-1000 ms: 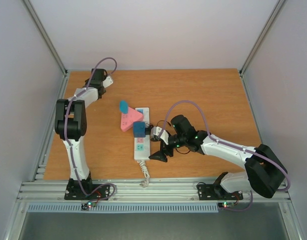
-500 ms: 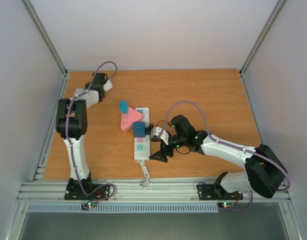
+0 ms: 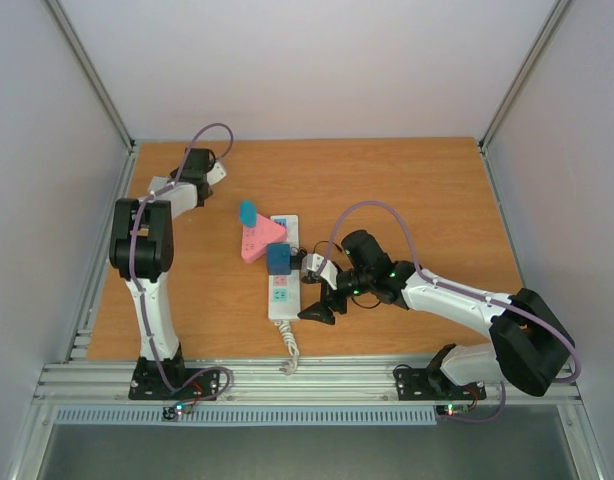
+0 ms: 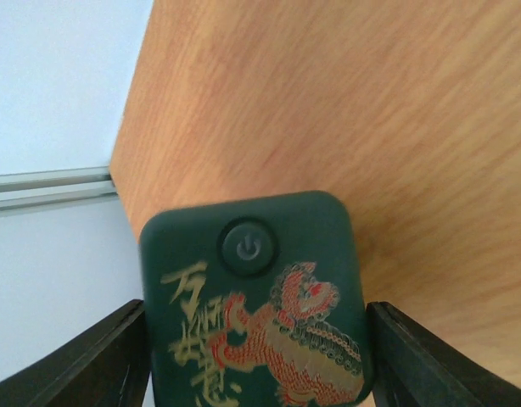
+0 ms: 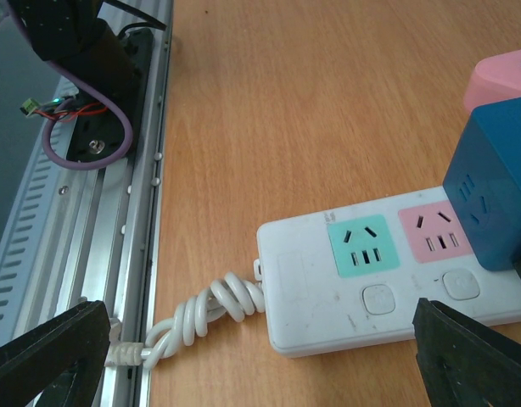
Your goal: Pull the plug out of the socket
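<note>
– Socket [image 5: 354, 280] first: where does it lie, and how does it look?
– It lies low in the middle of the overhead frame, lengthwise on the table [image 3: 417, 190]. Its coiled white cord [image 5: 201, 318] is at the bottom end and runs toward the rail [image 5: 91, 220]. It is a long white bar with a teal outlet face, then a pink one, each with a round button beside it.
– And the plug?
– The plug [image 5: 490, 195] is a dark blue cube seated on the next face along, at the right edge of the right wrist frame.
– What about the right gripper?
– The right gripper [image 5: 260, 326] is spread wide and holds nothing. It sits level with the cord end, so it is short of the cube.
– How should it go about the pull?
– Probably by sliding along the bar until the fingers flank the cube's flat sides, closing squarely, then lifting straight up. Nothing pins the bar down, so it may rise with the cube, and a slanted tug could jam the pins.
– Anything further up the frame?
– A pink triangular block [image 3: 257, 242] touches the bar's left edge, with a teal piece [image 3: 247, 213] above it. Whether either is plugged in cannot be told.
– And the other arm?
– At the upper left, well apart, the left gripper [image 4: 256, 360] pinches a dark green device [image 4: 256, 280] bearing a power button and a dragon design.
</note>
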Controlling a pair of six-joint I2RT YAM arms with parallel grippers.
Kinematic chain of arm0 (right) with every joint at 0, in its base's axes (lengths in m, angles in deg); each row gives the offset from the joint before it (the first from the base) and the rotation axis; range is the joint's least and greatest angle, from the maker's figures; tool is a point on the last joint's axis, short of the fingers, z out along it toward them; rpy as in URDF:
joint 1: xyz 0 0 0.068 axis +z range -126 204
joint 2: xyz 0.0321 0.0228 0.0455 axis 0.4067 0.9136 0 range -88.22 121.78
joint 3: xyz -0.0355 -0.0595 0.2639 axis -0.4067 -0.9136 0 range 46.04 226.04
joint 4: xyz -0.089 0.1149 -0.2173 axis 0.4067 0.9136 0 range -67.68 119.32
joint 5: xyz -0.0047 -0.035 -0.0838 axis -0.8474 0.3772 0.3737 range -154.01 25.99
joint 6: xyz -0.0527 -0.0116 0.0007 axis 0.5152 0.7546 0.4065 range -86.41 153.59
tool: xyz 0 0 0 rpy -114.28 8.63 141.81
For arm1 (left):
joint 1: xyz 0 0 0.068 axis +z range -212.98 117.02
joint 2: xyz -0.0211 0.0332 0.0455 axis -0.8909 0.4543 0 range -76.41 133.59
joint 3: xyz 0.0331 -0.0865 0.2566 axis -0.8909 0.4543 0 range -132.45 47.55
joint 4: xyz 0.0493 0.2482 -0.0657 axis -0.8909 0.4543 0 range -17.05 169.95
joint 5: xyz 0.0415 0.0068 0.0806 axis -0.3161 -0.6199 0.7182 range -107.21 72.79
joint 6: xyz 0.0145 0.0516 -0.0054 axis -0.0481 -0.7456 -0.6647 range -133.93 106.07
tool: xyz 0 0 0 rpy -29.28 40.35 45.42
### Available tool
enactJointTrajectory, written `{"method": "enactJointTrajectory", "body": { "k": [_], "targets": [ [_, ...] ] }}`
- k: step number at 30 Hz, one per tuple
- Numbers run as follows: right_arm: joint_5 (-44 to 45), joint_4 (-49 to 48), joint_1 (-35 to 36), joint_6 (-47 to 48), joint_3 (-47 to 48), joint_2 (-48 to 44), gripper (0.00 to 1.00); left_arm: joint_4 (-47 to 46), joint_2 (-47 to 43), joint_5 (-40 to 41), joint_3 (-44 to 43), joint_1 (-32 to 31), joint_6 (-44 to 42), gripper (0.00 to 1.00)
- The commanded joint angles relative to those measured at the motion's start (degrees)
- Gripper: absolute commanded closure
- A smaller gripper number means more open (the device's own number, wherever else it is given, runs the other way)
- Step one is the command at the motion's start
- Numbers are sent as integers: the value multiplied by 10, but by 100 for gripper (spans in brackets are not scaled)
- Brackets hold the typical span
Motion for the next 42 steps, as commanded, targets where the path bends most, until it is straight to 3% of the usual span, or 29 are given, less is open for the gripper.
{"method": "enactJointTrajectory", "body": {
  "k": [1,20,28,35,42],
  "targets": [
    [-2,3,1,-1,8,-13,1,15,-30,-27,21,-6,18,31],
    [3,9,1,-7,23,-10,1,103,-76,-107,15,-9,64,17],
    [17,21,0,-13,45,-9,2,142,-138,-152,42,-9,101,12],
    [31,36,-1,-13,65,-5,2,178,-199,-203,58,-8,135,1],
    [29,76,-28,26,98,16,1,232,-279,-270,70,-7,151,0]
  ]
}}
